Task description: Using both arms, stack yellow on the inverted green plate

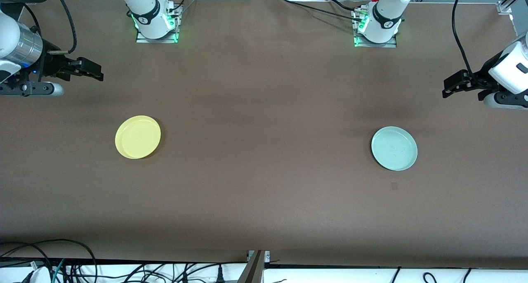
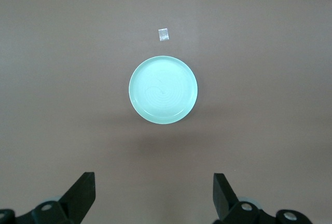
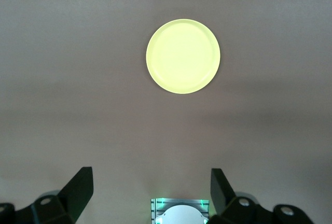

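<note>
Left gripper [image 1: 447,88] hangs in the air over the left arm's end of the table [image 1: 264,200], jaws spread wide, holding nothing. In its wrist view the two fingers [image 2: 83,195] stand far apart with the green plate [image 2: 163,89] at 12 o'clock from them, rim up, on the cloth. A small pale tag [image 2: 164,35] lies at 12 o'clock of that plate, just apart from it; no writing can be read on it. Right gripper [image 1: 97,71] hangs over the right arm's end, likewise wide and empty. The yellow plate [image 3: 183,56] lies at 12 o'clock from its fingers [image 3: 78,193], rim up. The two plates are well apart. No legible brand or label shows on either plate.
</note>
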You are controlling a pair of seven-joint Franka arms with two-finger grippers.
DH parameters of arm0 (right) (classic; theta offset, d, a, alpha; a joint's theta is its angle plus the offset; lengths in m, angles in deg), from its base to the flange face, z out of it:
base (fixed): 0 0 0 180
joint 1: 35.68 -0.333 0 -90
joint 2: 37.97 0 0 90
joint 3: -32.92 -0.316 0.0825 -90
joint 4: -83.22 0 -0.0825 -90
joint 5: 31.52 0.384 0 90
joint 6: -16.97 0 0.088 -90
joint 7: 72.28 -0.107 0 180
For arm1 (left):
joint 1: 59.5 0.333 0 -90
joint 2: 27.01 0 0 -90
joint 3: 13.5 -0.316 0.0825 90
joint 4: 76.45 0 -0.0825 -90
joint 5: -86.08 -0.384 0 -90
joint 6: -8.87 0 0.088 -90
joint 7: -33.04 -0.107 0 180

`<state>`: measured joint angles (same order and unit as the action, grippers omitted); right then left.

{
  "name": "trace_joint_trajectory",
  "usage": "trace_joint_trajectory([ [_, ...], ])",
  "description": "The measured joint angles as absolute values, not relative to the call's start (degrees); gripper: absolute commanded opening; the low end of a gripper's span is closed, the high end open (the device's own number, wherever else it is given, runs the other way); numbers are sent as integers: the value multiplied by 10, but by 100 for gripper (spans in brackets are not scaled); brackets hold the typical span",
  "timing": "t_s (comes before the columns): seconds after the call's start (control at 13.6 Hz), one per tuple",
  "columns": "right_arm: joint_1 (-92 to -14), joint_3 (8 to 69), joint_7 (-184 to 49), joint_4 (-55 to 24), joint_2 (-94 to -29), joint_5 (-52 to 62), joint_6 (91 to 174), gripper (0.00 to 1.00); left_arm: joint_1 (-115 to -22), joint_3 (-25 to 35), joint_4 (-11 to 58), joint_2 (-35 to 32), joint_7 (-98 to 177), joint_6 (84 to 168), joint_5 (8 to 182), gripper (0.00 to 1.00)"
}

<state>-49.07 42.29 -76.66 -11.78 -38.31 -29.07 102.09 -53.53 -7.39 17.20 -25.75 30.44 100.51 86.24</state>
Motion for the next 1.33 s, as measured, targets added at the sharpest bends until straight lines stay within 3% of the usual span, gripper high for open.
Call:
trace_joint_trajectory([
  [1.33, -488, 436, -768, -109, -380, -301, 1019, 100, -528, -72, 160, -245, 302, 1006, 862, 100],
])
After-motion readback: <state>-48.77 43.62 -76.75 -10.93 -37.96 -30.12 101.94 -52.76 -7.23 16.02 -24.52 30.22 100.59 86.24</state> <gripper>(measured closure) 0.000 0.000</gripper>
